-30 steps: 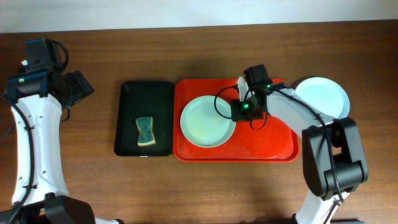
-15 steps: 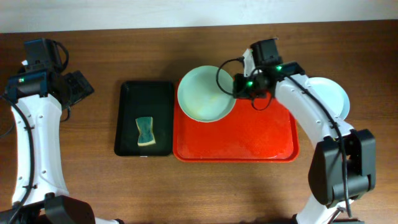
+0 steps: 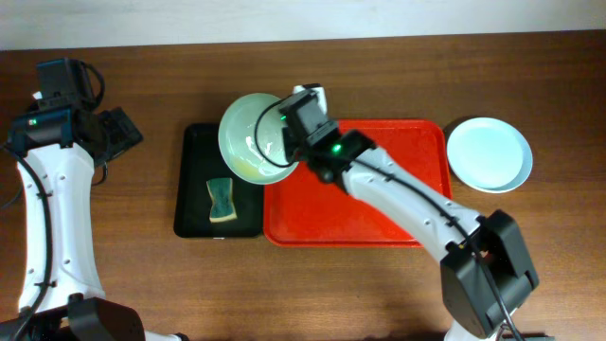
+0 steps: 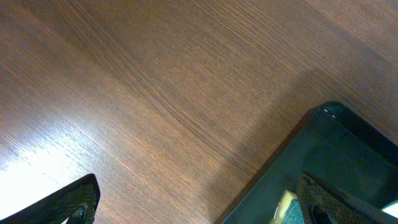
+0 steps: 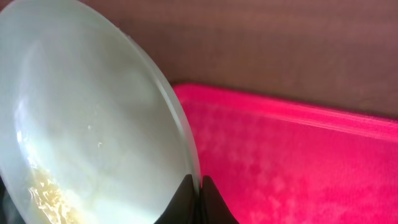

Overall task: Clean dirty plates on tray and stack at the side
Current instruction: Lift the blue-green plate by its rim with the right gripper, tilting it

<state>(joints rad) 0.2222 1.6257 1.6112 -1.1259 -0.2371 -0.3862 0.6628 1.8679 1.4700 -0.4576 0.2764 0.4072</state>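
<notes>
pinching only the thin rim of the mint plate [image 3: 248, 142], the right pincer [image 5: 199, 198] could let it pivot and slip down onto the black tray [image 3: 201, 142].

No legible text, label, brand, number or sign in any view

1. A robot lab bench: a white left arm [image 3: 47, 218] and right arm [image 3: 407, 199] stand at the wooden desk's [image 3: 142, 275] near edge, toward its corners.
2. Staged washing-up props mid-desk: red tray [image 3: 322, 223], black tray [image 3: 194, 152], sponge [image 3: 222, 200], green plate [image 3: 248, 142], pale plate [image 3: 488, 154].
</notes>
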